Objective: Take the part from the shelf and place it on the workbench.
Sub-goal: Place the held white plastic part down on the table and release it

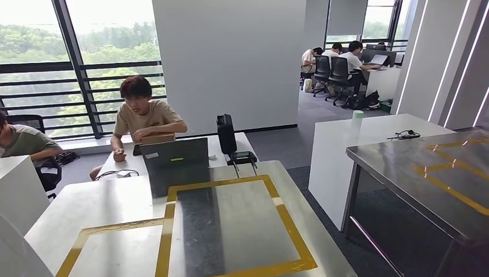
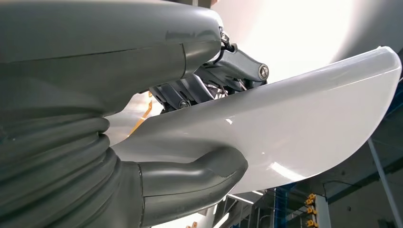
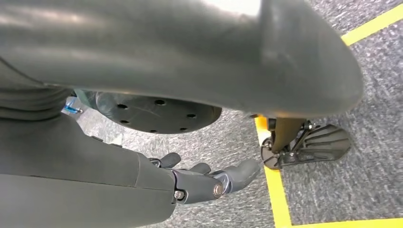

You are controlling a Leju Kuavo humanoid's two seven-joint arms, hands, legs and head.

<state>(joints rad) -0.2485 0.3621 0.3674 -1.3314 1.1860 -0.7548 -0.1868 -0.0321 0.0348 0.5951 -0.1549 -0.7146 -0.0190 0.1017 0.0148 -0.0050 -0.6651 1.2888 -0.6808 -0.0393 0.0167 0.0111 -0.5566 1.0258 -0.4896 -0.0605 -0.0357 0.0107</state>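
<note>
Ahead, the long steel workbench with yellow tape outlines [image 1: 242, 225] lies near – the drop spot; the glossy white curved plastic part [image 2: 294, 128] rides clamped between the left hand [image 2: 209, 118] thumb and fingers for carrying – the right hand [image 3: 209, 180] hangs slack-fingered, holding nothing

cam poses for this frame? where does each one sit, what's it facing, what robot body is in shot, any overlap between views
Head view: high on the body, facing forward and down over the workbench with yellow tape, a seated person behind a laptop.
Left wrist view: behind the left hand, which grips a white part; ribbed cover, thumb and dark fingers show.
Right wrist view: on the hanging right arm, facing grey carpet with a yellow floor line; right hand holds nothing, fingers apart.
Shared: the white corner at the head view's lower left may be the part; cannot confirm.
</note>
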